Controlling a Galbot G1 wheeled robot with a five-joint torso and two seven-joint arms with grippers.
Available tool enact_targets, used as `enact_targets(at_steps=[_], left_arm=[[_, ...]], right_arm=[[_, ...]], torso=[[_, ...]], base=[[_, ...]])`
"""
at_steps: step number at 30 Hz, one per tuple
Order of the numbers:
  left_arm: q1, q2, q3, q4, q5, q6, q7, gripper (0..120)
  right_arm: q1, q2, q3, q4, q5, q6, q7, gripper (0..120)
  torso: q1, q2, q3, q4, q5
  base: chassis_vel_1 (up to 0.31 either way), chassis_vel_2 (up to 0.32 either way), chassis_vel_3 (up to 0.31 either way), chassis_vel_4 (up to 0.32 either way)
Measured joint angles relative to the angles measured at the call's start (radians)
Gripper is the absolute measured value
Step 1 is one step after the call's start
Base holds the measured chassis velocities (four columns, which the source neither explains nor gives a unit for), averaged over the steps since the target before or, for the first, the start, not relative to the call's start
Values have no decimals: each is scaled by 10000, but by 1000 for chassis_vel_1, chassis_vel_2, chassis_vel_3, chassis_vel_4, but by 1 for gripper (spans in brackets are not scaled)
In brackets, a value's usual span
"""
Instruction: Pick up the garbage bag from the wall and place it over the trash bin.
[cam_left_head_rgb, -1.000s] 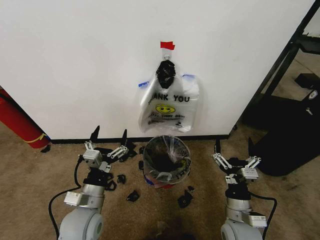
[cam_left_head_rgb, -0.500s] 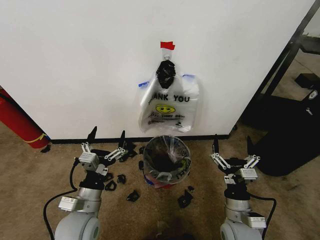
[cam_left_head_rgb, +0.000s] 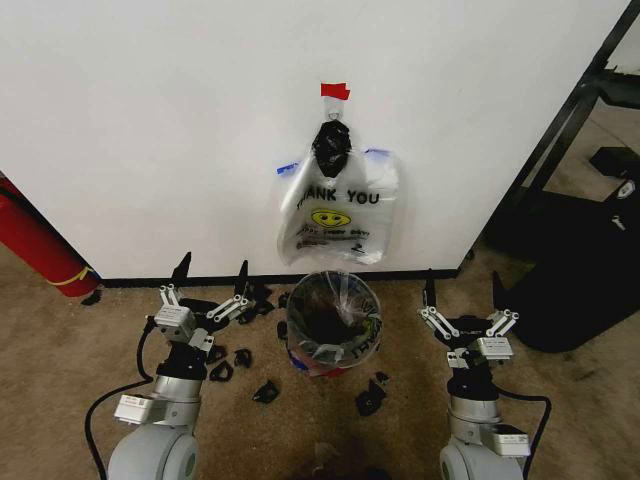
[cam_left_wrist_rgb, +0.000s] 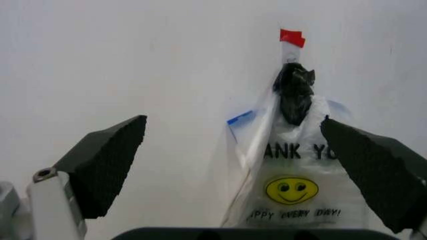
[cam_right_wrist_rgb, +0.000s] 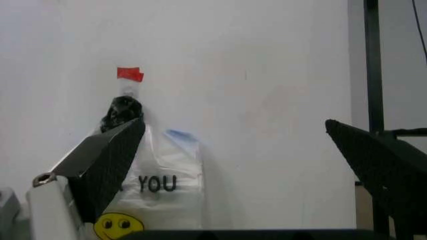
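The garbage bag (cam_left_head_rgb: 340, 215), see-through with blue handles, "THANK YOU" print and a yellow smiley, hangs on the white wall (cam_left_head_rgb: 150, 130) under a black knot and red tape. It also faces me in the left wrist view (cam_left_wrist_rgb: 293, 190) and the right wrist view (cam_right_wrist_rgb: 157, 185). Directly below stands the trash bin (cam_left_head_rgb: 333, 322), red outside and black inside, with clear plastic around its rim. My left gripper (cam_left_head_rgb: 212, 268) is open, left of the bin and pointing at the wall. Right of the bin, my right gripper (cam_left_head_rgb: 463, 282) is open too. Neither touches anything.
A red cylinder (cam_left_head_rgb: 35, 245) leans at the far left by the wall. A large black bulky object (cam_left_head_rgb: 585, 270) and a black frame post (cam_left_head_rgb: 560, 130) stand to the right. Small black scraps (cam_left_head_rgb: 265, 392) lie on the brown carpet around the bin.
My left arm has swung slightly leftward, away from the bin. The right gripper has edged a little toward the wall. Bag and bin have not moved.
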Motion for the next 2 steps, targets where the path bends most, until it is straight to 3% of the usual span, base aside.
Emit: enact_targets(at_steps=[2], left_arm=[[1, 22, -7, -1, -36, 0, -8, 100]], right_arm=[[13, 46, -11, -1, -12, 3, -4, 100]], torso=[[0, 0, 0, 0, 0]], base=[[0, 0, 0, 0]])
